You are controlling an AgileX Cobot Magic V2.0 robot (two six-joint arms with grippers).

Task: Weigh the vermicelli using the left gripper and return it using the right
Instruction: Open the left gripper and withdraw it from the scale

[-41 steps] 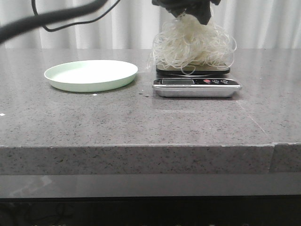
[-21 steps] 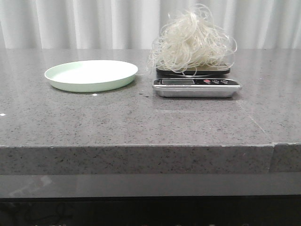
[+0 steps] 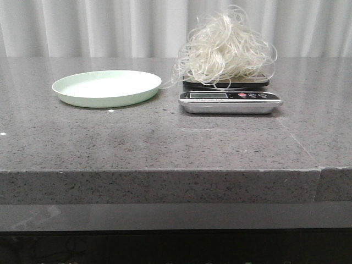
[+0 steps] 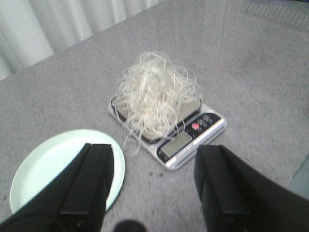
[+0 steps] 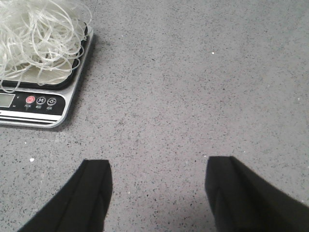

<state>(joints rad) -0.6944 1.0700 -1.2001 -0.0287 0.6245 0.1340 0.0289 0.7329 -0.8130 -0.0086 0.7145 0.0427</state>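
Observation:
The vermicelli point(image 3: 225, 49), a fluffy whitish tangle of thin strands, sits on the platform of a small silver scale point(image 3: 230, 102). It also shows in the left wrist view point(image 4: 154, 94) and in the right wrist view point(image 5: 36, 34). The pale green plate point(image 3: 106, 87) lies empty to the scale's left. My left gripper point(image 4: 154, 154) is open and empty, high above the table between plate point(image 4: 34, 169) and scale point(image 4: 193, 137). My right gripper point(image 5: 157, 169) is open and empty above bare table to the right of the scale point(image 5: 43, 104). Neither gripper shows in the front view.
The grey speckled table point(image 3: 165, 137) runs to a front edge near the camera. White curtains point(image 3: 110, 27) hang behind it. A seam point(image 3: 300, 143) crosses the tabletop at the right.
A second ago my left gripper was over the vermicelli on the scale. It has let go and lifted out of the front view. The tangle has sprung up taller.

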